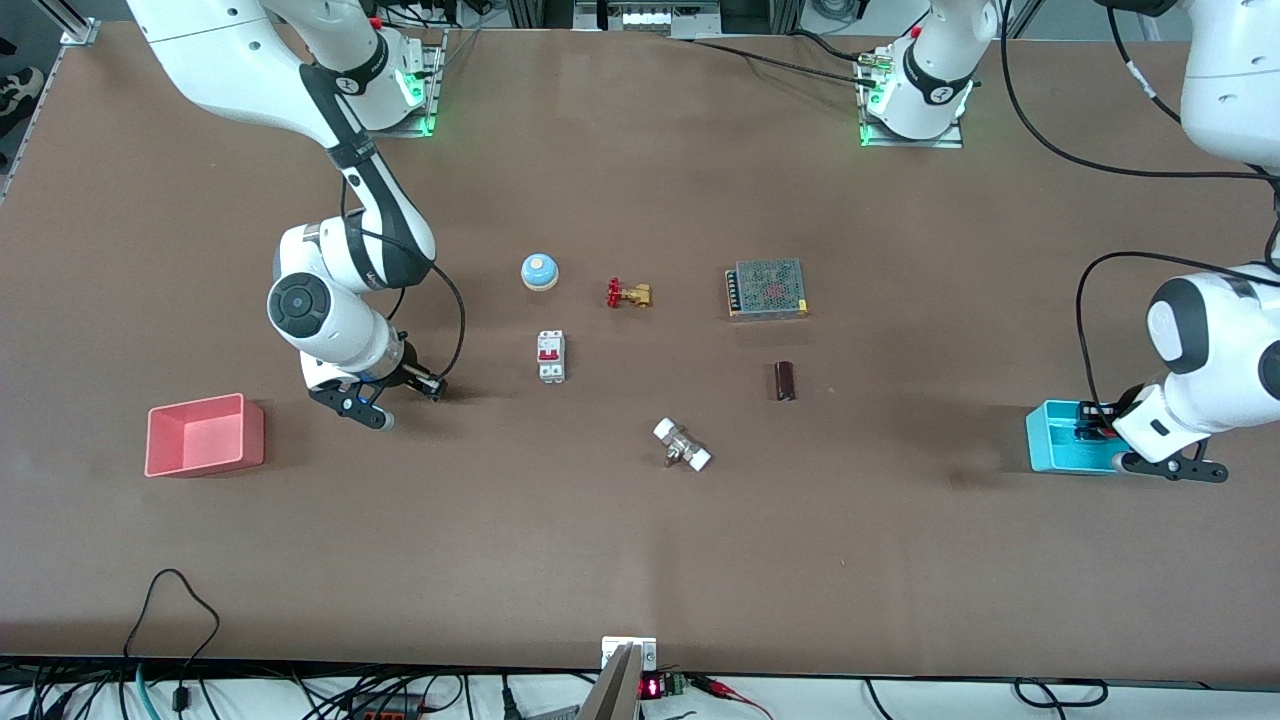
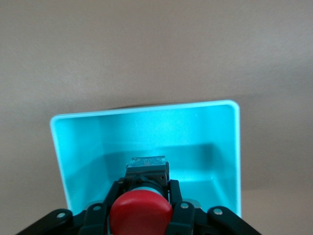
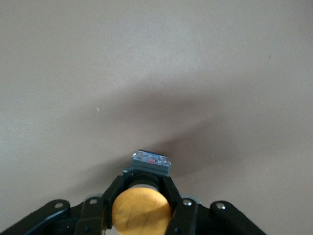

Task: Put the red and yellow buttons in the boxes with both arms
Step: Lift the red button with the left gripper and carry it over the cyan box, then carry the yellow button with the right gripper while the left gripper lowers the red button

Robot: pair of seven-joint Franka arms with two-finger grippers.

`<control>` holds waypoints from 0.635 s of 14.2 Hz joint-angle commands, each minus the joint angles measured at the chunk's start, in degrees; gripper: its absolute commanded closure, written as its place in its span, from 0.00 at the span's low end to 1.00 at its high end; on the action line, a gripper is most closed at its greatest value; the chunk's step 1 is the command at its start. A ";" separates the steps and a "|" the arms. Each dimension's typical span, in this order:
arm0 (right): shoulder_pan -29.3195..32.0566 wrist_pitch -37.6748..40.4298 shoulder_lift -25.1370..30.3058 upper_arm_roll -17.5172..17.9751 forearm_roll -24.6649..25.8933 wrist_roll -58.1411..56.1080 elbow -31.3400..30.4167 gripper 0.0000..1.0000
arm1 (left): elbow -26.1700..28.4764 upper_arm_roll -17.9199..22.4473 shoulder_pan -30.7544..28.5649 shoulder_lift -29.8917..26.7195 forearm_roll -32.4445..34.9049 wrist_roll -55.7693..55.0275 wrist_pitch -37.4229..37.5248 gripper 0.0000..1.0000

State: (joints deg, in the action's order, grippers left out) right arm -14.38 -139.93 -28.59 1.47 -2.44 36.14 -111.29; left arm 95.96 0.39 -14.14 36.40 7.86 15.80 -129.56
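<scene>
My left gripper (image 1: 1092, 424) is shut on the red button (image 2: 141, 211) and holds it over the inside of the cyan-blue box (image 1: 1050, 440), which stands at the left arm's end of the table; the box's rim (image 2: 146, 109) shows in the left wrist view. My right gripper (image 1: 432, 386) is shut on the yellow button (image 3: 142, 210) and holds it just above bare table, beside the pink-red box (image 1: 204, 436) at the right arm's end. The pink-red box holds nothing that I can see.
In the middle of the table lie a blue dome bell (image 1: 539, 271), a brass valve with a red handle (image 1: 628, 294), a white circuit breaker (image 1: 551, 356), a metal power supply (image 1: 767, 288), a dark cylinder (image 1: 785, 381) and a white-ended fitting (image 1: 682, 445).
</scene>
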 commanded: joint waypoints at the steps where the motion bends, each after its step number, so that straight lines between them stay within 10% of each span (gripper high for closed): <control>1: 2.94 7.87 5.20 0.38 -0.11 -7.80 1.85 0.73 | -0.95 -0.57 -0.71 0.69 -0.92 1.51 -0.08 0.54; 4: 7.60 17.38 9.16 0.29 -0.20 -21.06 5.99 0.73 | -0.95 -0.66 -0.62 0.34 -0.92 1.60 0.62 0.00; 9: 19.19 23.47 10.23 0.12 0.42 -48.58 11.88 0.73 | -2.09 -1.09 -0.10 -4.21 -0.92 2.04 7.99 0.00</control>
State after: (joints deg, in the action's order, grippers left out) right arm 0.93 -117.88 -17.47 0.72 -2.33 -4.67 -101.38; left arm 94.17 -0.16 -14.25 36.05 7.80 16.06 -126.28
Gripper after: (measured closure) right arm 0.621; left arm 0.035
